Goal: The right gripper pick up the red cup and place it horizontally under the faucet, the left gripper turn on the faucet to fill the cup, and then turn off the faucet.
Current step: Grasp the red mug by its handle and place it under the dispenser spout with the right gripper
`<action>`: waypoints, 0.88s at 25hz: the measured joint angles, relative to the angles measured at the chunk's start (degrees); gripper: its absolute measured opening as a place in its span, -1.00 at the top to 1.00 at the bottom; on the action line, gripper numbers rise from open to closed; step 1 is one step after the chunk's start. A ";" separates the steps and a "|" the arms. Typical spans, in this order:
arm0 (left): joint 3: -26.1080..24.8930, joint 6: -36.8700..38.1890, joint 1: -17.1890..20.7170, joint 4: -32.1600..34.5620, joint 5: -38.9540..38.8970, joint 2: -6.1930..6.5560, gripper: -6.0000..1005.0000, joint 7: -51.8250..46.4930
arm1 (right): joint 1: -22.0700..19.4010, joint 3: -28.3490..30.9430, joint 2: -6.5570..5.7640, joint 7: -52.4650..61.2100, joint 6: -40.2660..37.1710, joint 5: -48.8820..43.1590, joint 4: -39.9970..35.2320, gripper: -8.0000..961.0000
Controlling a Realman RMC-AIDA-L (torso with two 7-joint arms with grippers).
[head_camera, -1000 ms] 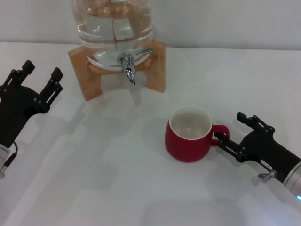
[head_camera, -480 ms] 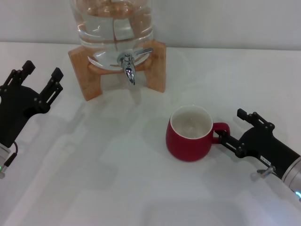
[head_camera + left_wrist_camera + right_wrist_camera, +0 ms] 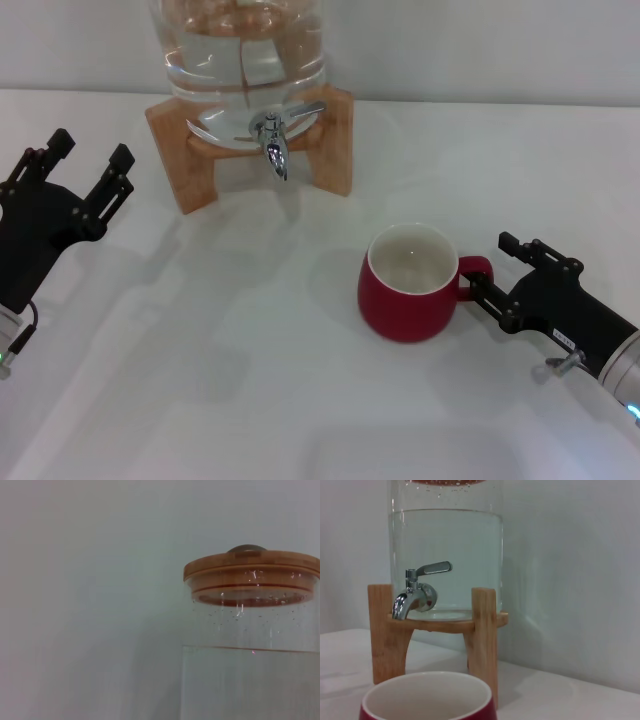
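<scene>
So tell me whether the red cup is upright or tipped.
Upright: the red cup stands on its base on the table, its cream-white mouth facing up.

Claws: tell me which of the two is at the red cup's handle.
The right claw: its fingers straddle the red cup handle on the table. The left claw hangs open far off, left of the wooden stand, holding nothing.

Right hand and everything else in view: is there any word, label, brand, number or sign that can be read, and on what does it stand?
No text can be read in any view.
Right hand: a small white label on its black body, too small to read.
Red cup, faucet, glass jar, wooden stand, left hand: no markings visible.
</scene>
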 joint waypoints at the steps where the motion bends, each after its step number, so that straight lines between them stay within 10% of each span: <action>1: 0.00 0.00 0.00 0.00 0.00 0.00 -0.51 0.00 | 0.00 0.00 0.00 0.00 0.00 0.01 0.00 -0.35; 22: 0.00 0.12 -0.71 -0.79 -0.41 0.09 -0.51 0.00 | 0.73 -0.58 -0.18 0.00 -0.35 -0.60 -0.03 0.68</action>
